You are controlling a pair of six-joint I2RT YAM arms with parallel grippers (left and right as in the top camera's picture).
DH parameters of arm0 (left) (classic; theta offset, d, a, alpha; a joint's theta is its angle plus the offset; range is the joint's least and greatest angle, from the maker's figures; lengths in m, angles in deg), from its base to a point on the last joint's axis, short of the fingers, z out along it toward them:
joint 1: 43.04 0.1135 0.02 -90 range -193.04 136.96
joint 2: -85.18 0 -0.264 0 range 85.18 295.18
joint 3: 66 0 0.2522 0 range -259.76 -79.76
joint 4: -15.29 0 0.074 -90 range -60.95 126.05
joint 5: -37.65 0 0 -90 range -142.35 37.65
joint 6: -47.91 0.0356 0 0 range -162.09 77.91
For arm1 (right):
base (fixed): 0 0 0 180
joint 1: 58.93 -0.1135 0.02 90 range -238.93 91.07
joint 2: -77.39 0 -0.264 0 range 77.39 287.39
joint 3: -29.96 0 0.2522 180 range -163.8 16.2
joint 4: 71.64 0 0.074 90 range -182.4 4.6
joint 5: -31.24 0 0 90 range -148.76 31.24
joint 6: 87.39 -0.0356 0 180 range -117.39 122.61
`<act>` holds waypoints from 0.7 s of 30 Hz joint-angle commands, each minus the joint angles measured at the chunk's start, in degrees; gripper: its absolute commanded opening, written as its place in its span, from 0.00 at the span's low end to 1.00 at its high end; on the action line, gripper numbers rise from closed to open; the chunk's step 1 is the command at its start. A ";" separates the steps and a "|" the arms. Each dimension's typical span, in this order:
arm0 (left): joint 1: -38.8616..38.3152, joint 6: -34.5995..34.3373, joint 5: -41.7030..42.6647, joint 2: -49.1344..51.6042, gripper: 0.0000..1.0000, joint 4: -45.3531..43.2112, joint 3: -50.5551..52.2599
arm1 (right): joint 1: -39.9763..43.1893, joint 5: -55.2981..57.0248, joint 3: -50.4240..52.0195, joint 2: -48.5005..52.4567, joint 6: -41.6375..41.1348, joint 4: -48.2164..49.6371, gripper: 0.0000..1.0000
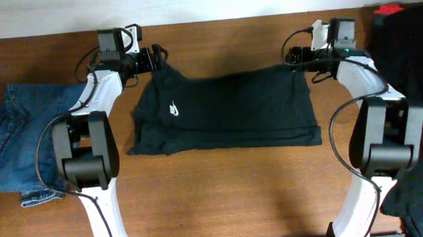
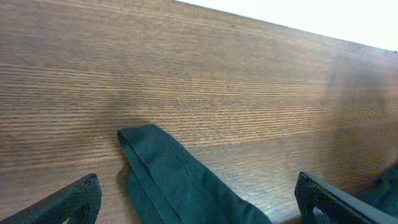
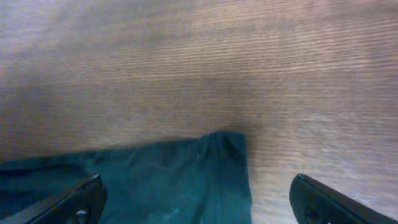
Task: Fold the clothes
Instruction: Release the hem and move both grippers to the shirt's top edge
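Note:
The clothes (image 1: 225, 111), a black T-shirt with a small white logo (image 1: 174, 108), lie folded into a wide band across the middle of the wooden table. My left gripper (image 1: 155, 56) hovers at the shirt's far left corner, jaws wide open. In the left wrist view that corner (image 2: 174, 180) lies flat on the wood between the spread fingers of my left gripper (image 2: 198, 186), touching neither. My right gripper (image 1: 298, 57) stands open at the far right corner. In the right wrist view the cloth's edge (image 3: 174, 174) rests free between the parted fingers of my right gripper (image 3: 198, 183).
Blue denim jeans (image 1: 12, 141) lie at the table's left edge beside the left arm. A heap of dark clothing (image 1: 416, 45) fills the right side, with something red (image 1: 389, 9) behind it. A pale wall runs along the table's back edge.

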 commanded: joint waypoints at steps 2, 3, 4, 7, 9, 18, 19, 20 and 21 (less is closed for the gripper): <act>-0.44 1.07 1.60 3.06 0.99 -2.25 -1.16 | -1.01 -1.49 -0.33 2.54 0.61 1.92 0.99; -0.44 1.07 1.55 3.50 0.99 -2.93 -1.16 | -1.05 -1.49 -0.33 2.73 0.59 2.14 0.99; -0.44 1.07 1.57 3.80 0.99 -3.87 -1.16 | -1.05 -1.49 -0.33 3.41 0.57 2.58 0.99; -0.48 0.87 1.60 5.33 0.99 -5.84 -1.16 | -1.05 -1.33 -0.33 4.52 0.61 3.06 0.99; -0.59 0.70 1.53 6.27 0.99 -6.84 -1.16 | -1.05 -1.03 -0.33 5.20 0.61 3.69 0.99; -2.51 0.68 1.70 8.74 0.99 -11.67 -1.16 | -1.05 -1.05 -0.33 7.74 0.55 5.11 0.99; -2.71 0.68 1.70 8.79 0.99 -11.65 -1.16 | -1.05 -1.05 -0.33 7.80 0.55 5.14 0.99; -2.82 0.68 1.75 8.79 0.99 -11.63 -1.16 | -1.05 -1.05 -0.33 7.91 0.57 5.14 0.99; -3.02 0.66 2.19 8.79 0.95 -11.63 -1.16 | -1.05 -1.05 -0.33 7.96 0.55 5.11 0.96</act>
